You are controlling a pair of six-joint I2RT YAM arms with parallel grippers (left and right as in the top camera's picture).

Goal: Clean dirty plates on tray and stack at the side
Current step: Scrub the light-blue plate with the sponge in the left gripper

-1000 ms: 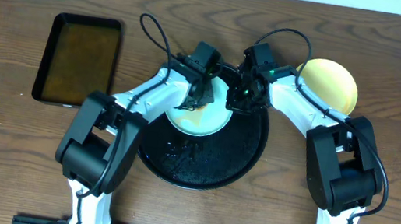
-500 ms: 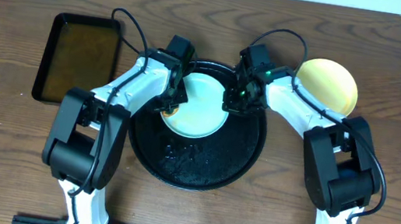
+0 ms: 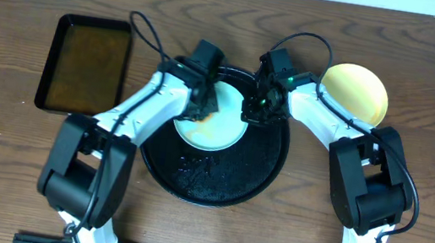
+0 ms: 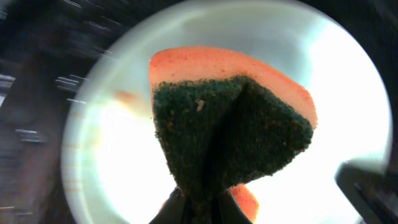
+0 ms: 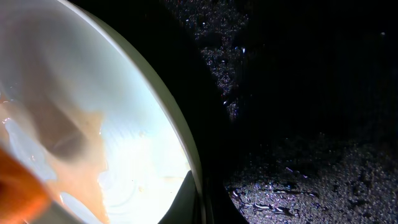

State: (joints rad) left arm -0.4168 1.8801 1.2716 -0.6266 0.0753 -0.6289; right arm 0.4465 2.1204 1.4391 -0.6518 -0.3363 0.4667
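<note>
Orange sponge [image 4: 230,118] with a dark green scouring face is hanging from the left gripper [image 4: 198,210], whose fingers are clenching its lower end, and it is held just above the middle of a pale blue-white plate [image 3: 226,118]. That plate is sitting in the far half of the large round black tray [image 3: 262,166], which is lying at the centre of the wooden table [image 3: 429,194]. An orange-brown smear [image 5: 81,155] is showing on the plate's inner surface beside the sponge. The right gripper [image 5: 199,202] is clamping the plate's right rim, one finger inside the plate and one outside it. Water droplets [image 5: 280,174] are glistening on the tray floor next to the plate. A pale yellow plate [image 3: 358,88] is resting on the table to the right of the tray, apart from it. A small rectangular black tray [image 3: 86,65] is lying well to the left.
</note>
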